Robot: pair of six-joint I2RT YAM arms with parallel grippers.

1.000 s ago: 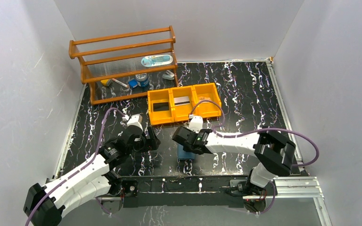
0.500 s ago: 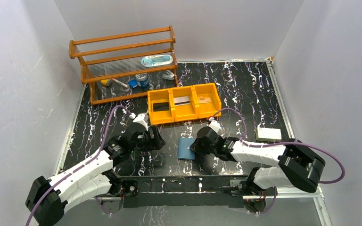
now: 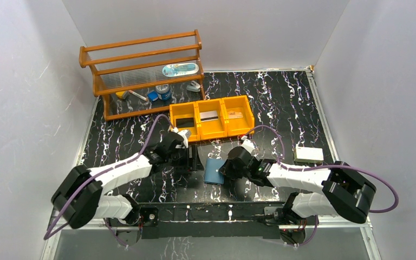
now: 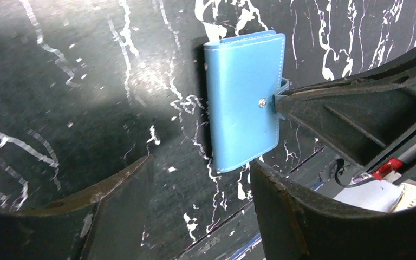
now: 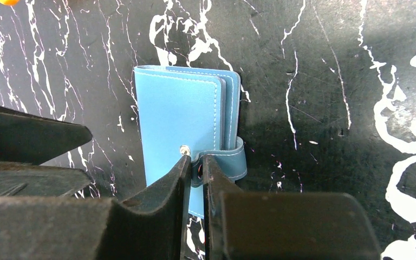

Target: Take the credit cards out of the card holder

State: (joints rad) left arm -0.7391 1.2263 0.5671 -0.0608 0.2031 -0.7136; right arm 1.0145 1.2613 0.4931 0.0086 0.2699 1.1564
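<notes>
Now the closed card holder (image 3: 215,171) lies flat on the worktop (image 3: 281,108), between the two arms. The right fingers (image 5: 157,208) are clenched on its strap tab (image 5: 234,161), just beside the snap, and the holder's long axis runs straight away from them. The left fingers (image 4: 116,197) stand released with nothing between them. The holder lies just ahead of them, toward their right-hand side, its long axis also pointing away.

The right arm is in contact, while the left is near but apart. Opening likely turns on peeling that tab off sideways. A second ago the left arm hung well off; it has since swung in, its fingers narrowing, and the right has shifted from over the holder to beside it.
</notes>
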